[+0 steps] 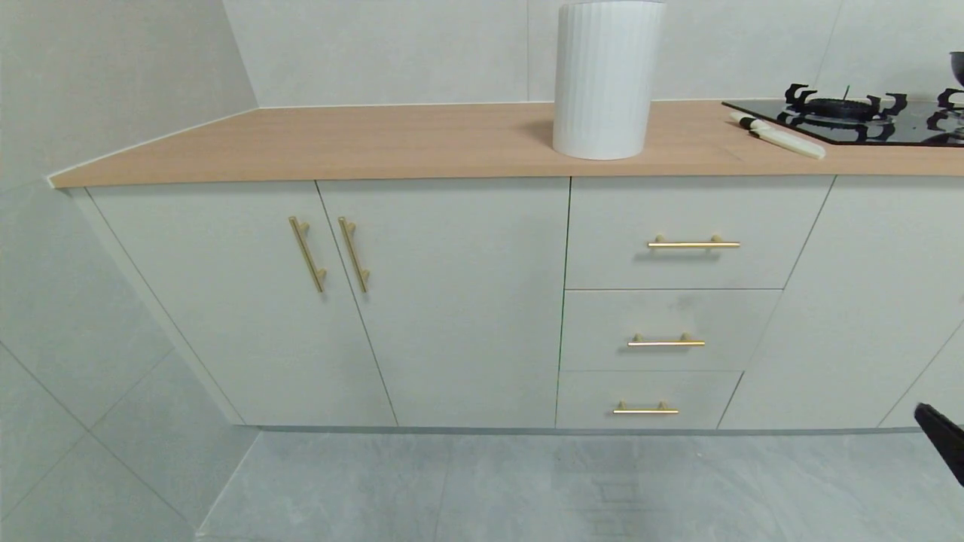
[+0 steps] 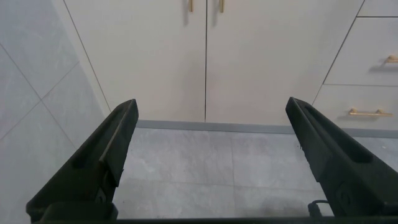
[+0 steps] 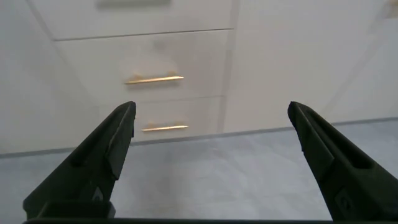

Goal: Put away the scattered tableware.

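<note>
A white-handled knife [image 1: 776, 135] lies on the wooden countertop [image 1: 376, 143] at the right, next to the stove. A tall white ribbed container [image 1: 606, 79] stands upright on the counter to its left. My left gripper [image 2: 211, 106] is open and holds nothing, low over the floor and facing the double cabinet doors [image 2: 205, 56]. Also open and holding nothing, my right gripper [image 3: 211, 109] faces the lower drawers [image 3: 154, 79]. A black part of the right arm [image 1: 943, 443] is at the lower right edge of the head view.
A black gas stove [image 1: 851, 117] sits at the counter's right end. Below the counter are two doors with gold handles [image 1: 331, 254] and a stack of three shut drawers [image 1: 666, 342]. Grey tiled floor [image 1: 527, 489] lies in front; a wall closes the left side.
</note>
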Motion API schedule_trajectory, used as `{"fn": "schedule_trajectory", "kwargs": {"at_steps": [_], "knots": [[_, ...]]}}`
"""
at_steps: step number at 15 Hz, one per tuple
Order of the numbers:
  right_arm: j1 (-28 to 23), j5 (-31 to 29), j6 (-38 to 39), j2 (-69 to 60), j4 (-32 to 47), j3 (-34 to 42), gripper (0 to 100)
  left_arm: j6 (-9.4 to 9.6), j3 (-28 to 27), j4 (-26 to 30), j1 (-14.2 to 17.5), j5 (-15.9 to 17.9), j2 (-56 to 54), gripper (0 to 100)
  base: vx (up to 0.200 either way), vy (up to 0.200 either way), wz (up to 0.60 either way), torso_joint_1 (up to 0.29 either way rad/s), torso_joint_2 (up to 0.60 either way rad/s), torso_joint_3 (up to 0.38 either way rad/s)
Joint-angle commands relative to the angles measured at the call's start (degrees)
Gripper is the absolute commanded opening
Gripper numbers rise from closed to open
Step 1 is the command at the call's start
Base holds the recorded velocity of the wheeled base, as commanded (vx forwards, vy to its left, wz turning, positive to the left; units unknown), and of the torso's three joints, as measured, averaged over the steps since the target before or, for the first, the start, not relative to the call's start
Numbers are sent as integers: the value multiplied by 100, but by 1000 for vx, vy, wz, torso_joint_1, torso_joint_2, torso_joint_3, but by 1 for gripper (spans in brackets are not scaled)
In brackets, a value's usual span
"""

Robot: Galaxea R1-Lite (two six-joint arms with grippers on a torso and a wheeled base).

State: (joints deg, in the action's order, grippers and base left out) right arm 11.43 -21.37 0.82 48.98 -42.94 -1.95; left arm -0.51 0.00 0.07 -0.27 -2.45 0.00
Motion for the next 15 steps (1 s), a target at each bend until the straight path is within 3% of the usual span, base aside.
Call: {"fn": "schedule_trajectory", "kwargs": {"at_steps": [1,4,7,8,10,13,15], "knots": [[-484,-69,-477,-2209,1569,-16,100,-2,0,1,0,-1,0,100,0,0,0,0,0,0],[-1082,-210,-477,-3413,3212,-605,100,-2,0,1,0,-1,0,100,0,0,0,0,0,0],[-1143,-16,-521,-4318,3951,-693,100,-2,0,1,0,-1,0,100,0,0,0,0,0,0],[-1143,89,-521,-4406,3986,-684,100,-2,0,1,0,-1,0,100,0,0,0,0,0,0],[-1152,950,-460,-4898,3907,-640,100,-2,0,1,0,-1,0,100,0,0,0,0,0,0],[-1152,1003,-495,-4898,3441,-192,100,-2,0,1,0,-1,0,100,0,0,0,0,0,0],[-1143,1583,-495,-4898,3212,142,100,-2,0,1,0,-1,0,100,0,0,0,0,0,0]]}}
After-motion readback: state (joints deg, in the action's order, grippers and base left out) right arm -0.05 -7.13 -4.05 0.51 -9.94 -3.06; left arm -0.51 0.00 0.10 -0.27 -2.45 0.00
